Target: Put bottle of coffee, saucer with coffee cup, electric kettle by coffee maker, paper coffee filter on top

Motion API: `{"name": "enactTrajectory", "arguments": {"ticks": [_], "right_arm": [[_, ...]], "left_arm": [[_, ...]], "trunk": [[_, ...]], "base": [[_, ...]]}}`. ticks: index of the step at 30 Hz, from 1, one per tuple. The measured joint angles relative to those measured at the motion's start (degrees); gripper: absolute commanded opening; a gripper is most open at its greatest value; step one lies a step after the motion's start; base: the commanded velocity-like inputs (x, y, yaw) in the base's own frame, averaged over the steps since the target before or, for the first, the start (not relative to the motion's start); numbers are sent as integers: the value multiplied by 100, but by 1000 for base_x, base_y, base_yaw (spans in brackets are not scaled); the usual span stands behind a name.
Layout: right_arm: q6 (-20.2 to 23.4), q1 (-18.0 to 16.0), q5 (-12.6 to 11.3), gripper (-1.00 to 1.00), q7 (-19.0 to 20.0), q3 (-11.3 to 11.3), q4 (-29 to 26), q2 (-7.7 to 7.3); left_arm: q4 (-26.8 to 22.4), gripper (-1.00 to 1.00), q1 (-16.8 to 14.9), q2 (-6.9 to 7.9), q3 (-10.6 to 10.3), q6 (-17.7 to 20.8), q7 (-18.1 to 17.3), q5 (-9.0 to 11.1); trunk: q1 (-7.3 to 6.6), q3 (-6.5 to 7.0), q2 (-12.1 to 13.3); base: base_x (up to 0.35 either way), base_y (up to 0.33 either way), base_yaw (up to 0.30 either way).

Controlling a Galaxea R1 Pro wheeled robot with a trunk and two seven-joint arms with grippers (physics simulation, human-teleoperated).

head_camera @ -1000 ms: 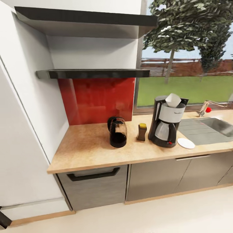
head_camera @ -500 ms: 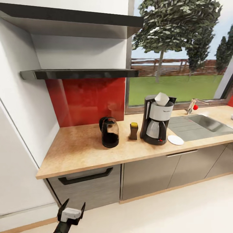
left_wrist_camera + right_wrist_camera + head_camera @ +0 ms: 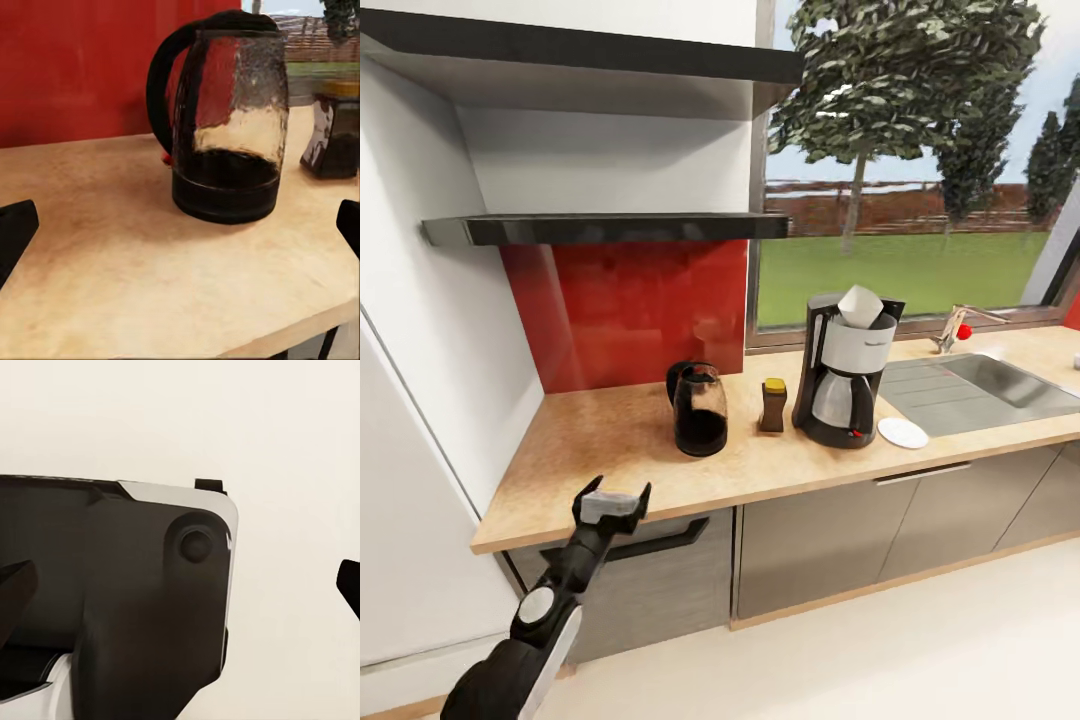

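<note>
On the kitchen countertop (image 3: 610, 460) stands the coffee maker (image 3: 845, 385), with the white paper coffee filter (image 3: 860, 305) in its top. The bottle of coffee (image 3: 772, 405) is just left of it, and the electric kettle (image 3: 700, 410) stands further left. The saucer (image 3: 903, 432) lies bare at the machine's right foot. The coffee cup is out of view. The kitchen shelf (image 3: 600, 229) holds nothing. My left gripper (image 3: 613, 492) is open at the counter's front edge, facing the kettle (image 3: 225, 127) and bottle (image 3: 334, 127) from a short distance. My right gripper (image 3: 180, 589) is open with nothing between its fingers.
A steel sink (image 3: 980, 385) with a faucet (image 3: 957, 325) is set into the counter right of the saucer. A red backsplash (image 3: 625, 310) and a window back the counter. A white wall panel (image 3: 410, 480) closes the left side. Grey cabinet fronts (image 3: 820, 545) stand below, above pale floor.
The view shifted a second ago and has since held still. My left arm has risen from the picture's bottom edge to the counter's front edge. The things on the counter have not moved.
</note>
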Motion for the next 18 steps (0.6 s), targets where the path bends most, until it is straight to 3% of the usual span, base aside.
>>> {"name": "enactTrajectory", "arguments": {"ticks": [4, 6, 8, 11, 12, 13, 18], "right_arm": [[0, 0, 8, 100, 0, 6, 0, -12], [0, 0, 10, 100, 0, 7, 3, -13], [0, 0, 12, 100, 0, 7, 7, -14], [0, 0, 13, 100, 0, 7, 9, -14], [0, 0, 13, 100, 0, 7, 9, -16], [0, 0, 13, 100, 0, 7, 9, -19], [0, 0, 13, 100, 0, 7, 6, -23]], "left_arm": [[259, 100, -870, 7, 17, 1007, -68, -10], [418, 100, -1093, 14, 17, 1158, -107, -9], [857, 100, -1549, 31, 18, 1330, -342, -12], [1757, 100, -2214, 47, 25, 1451, -846, -22], [2448, 100, -2624, 50, 26, 1506, -1061, -37], [3035, 100, -2949, 51, 28, 1503, -1143, -42], [4548, 100, -3897, 51, 38, 1472, -1232, -39]], "trunk": [[0, 0, 0], [-1, -1, -1], [-1, 0, 0], [0, -1, 0], [0, 0, 1], [0, 0, 1], [-1, -1, -1]], "base": [[0, 0, 0], [0, 0, 0], [0, 0, 0], [0, 0, 0], [0, 0, 0], [0, 0, 0], [0, 0, 0]]}}
